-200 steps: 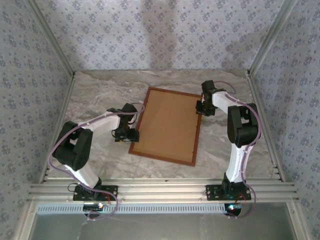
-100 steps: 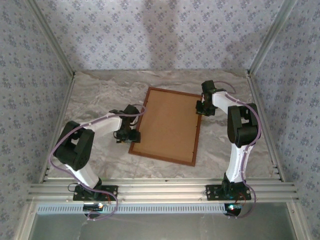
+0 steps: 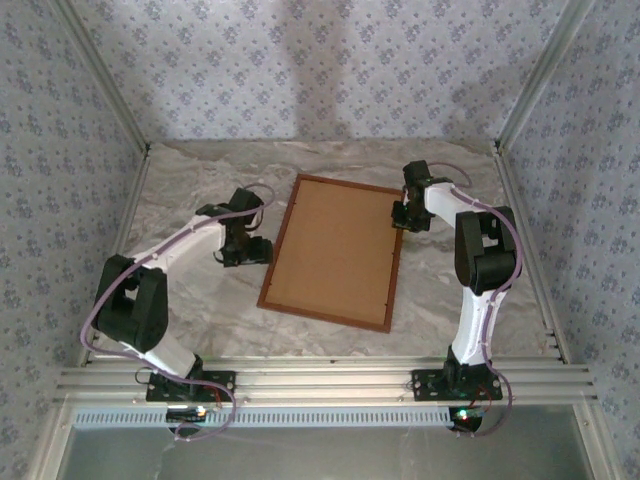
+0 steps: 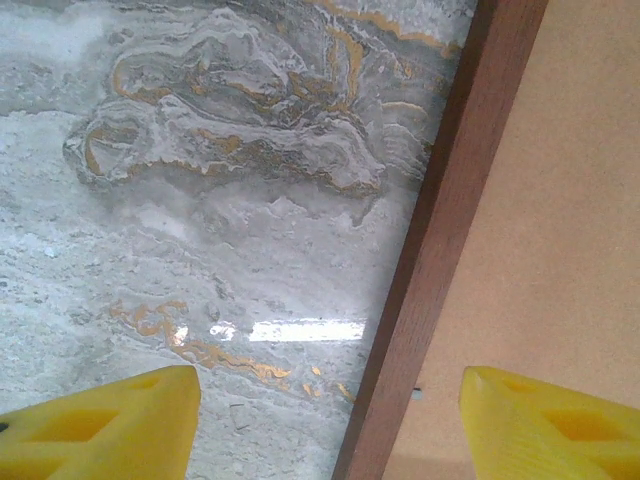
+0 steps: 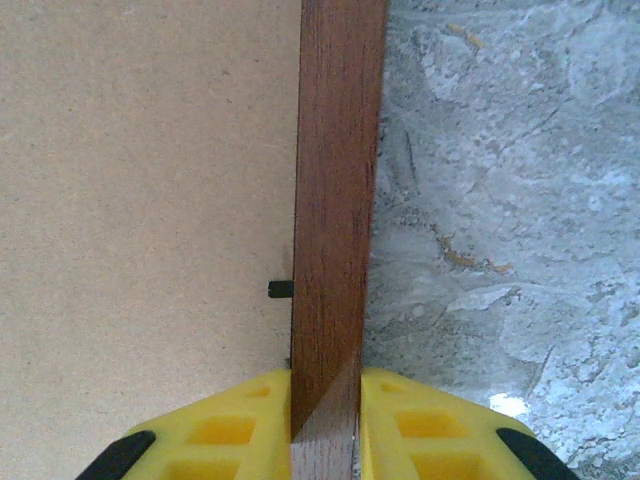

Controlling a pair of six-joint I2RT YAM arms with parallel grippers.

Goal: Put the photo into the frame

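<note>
Top external view had the frame (image 3: 324,315) lying flat near the middle of the marble table (image 3: 200,310), turned a little so its far end leaned to the right. Its dark reddish-brown wooden rails enclosed a plain brown backing board (image 3: 335,250), which filled the opening from edge to edge.

On the frame's right rail, close to the far corner, sat the right gripper (image 3: 400,215). The right arm rose from its base at the near edge, bent at a high elbow and reached back and inward to that rail. From the right wrist, the right gripper (image 5: 325,388) was clamped on the rail, its yellow fingers (image 5: 225,430) pressed against either side of the wood. A small black tab (image 5: 280,289) stuck out from the rail over the board, just ahead of the fingers.

Above the frame's left rail, the left gripper (image 3: 246,247) was poised over the wood and apart from it. The left arm folded at a low elbow near the left wall, then stretched forward and inward with the wrist tipped down. From the left wrist, the left gripper (image 4: 330,385) stood spread wide and grasped nothing, one yellow finger (image 4: 110,425) over the marble and the other over the board, with the left rail running between them.
</note>
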